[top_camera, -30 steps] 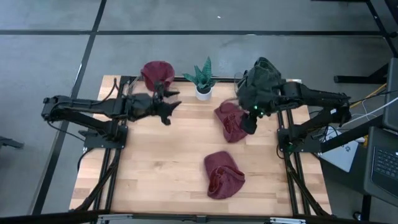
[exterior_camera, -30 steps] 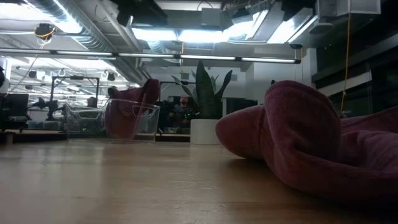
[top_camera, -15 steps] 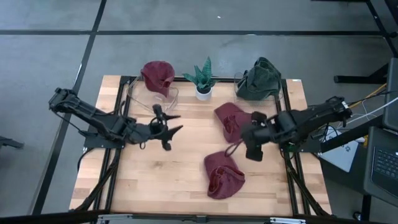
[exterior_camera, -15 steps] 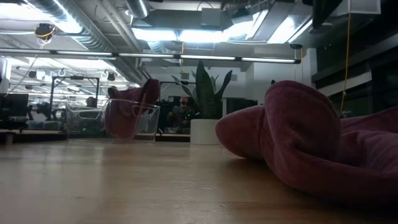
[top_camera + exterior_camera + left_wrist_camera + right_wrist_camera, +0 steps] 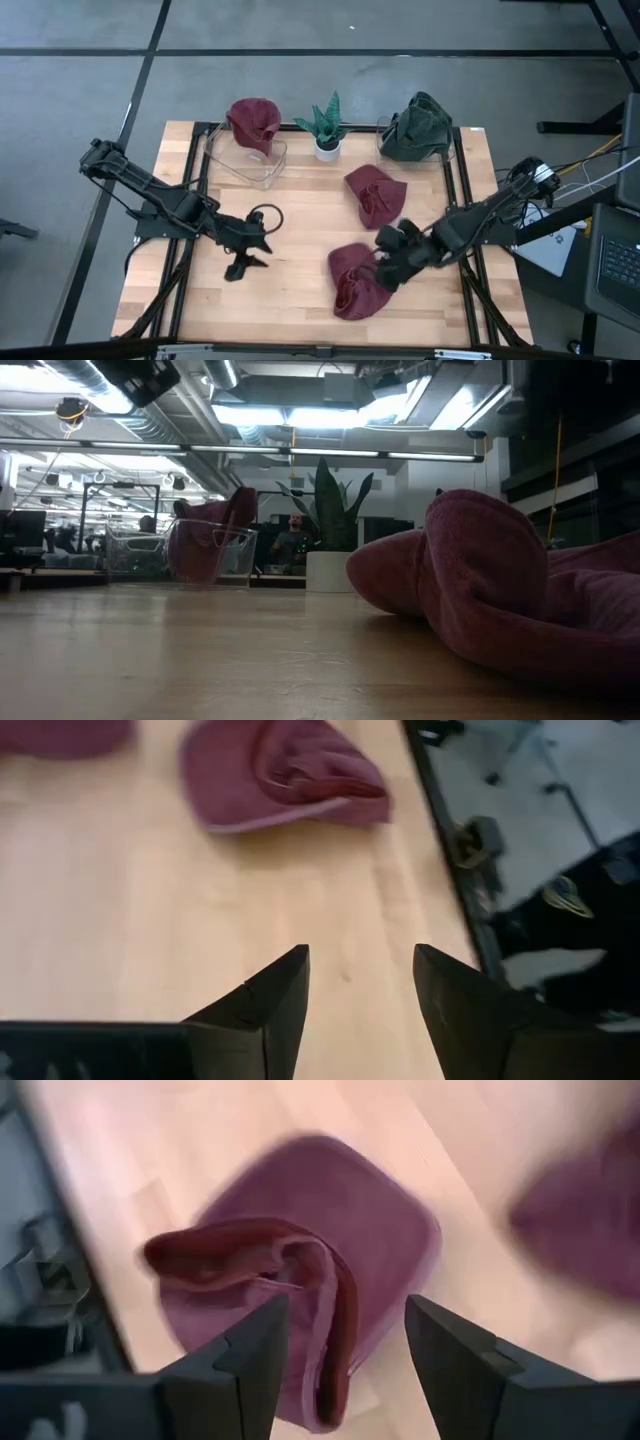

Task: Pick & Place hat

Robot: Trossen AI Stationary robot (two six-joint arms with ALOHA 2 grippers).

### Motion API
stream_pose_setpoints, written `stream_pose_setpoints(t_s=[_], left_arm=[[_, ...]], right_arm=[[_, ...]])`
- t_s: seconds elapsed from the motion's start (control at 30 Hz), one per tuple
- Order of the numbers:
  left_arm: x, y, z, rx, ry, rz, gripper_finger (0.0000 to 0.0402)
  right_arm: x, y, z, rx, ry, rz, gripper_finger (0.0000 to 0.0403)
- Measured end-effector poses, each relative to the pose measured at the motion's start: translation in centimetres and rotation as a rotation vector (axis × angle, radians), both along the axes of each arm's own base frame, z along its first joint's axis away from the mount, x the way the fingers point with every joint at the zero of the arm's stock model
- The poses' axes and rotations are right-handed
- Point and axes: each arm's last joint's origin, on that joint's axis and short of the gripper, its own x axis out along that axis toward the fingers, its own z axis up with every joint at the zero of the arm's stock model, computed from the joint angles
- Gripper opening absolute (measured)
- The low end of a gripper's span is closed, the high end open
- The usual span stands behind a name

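Note:
Two maroon hats lie flat on the wooden table: one near the front edge (image 5: 358, 284) (image 5: 300, 1280) (image 5: 285, 775) and one at mid-table (image 5: 375, 195) (image 5: 580, 1220). My right gripper (image 5: 385, 270) (image 5: 345, 1340) hovers open over the near hat's right side, pointing steeply down. My left gripper (image 5: 243, 263) (image 5: 360, 980) stands open over bare wood left of that hat, with nothing between its fingers. The near hat fills the right of the low view (image 5: 500, 590).
A clear bin (image 5: 245, 150) at the far left holds a third maroon hat (image 5: 253, 122) (image 5: 212, 540). A dark green hat (image 5: 415, 128) sits at the far right. A potted plant (image 5: 325, 128) (image 5: 330, 530) stands between them. A maroon hat lies at mid-table.
My right gripper has swung from the green hat at the far right toward the near edge and down, ending over the near maroon hat. My left gripper has left the clear bin, gone toward the near edge and rolled. The hats have stayed put.

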Motion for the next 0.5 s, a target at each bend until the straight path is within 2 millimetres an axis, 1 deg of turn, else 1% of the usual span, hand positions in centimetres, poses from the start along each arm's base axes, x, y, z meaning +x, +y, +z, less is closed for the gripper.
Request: stream_pose_setpoints(t_s=[0.1, 0.2, 0.27, 0.33, 0.43, 0.5], left_arm=[[-0.4, -0.7, 0.0, 0.002, 0.004, -0.066, 0.0172], [-0.9, -1.4, 0.0, 0.029, -0.004, -0.126, 0.017], [-1.2, -1.7, 0.0, 0.041, -0.009, -0.152, 0.017], [-1.4, -1.9, 0.0, 0.057, -0.012, -0.16, 0.017], [-1.4, -2.0, 0.0, 0.076, -0.022, -0.144, 0.017], [-1.4, -2.0, 0.0, 0.086, -0.028, -0.13, 0.017]], right_arm=[[-0.8, 1.4, -2.9, 0.069, 0.055, -0.213, 0.02], [-1.5, 3.6, -5.0, 0.13, 0.067, -0.361, 0.02], [-1.6, 5.5, -5.5, 0.156, 0.017, -0.374, 0.02], [-1.5, 7.1, -6.0, 0.173, 0.005, -0.349, 0.02], [-1.5, 8.7, -7.7, 0.198, 0.077, -0.32, 0.02], [-1.7, 9.5, -9.1, 0.225, 0.152, -0.365, 0.02]])
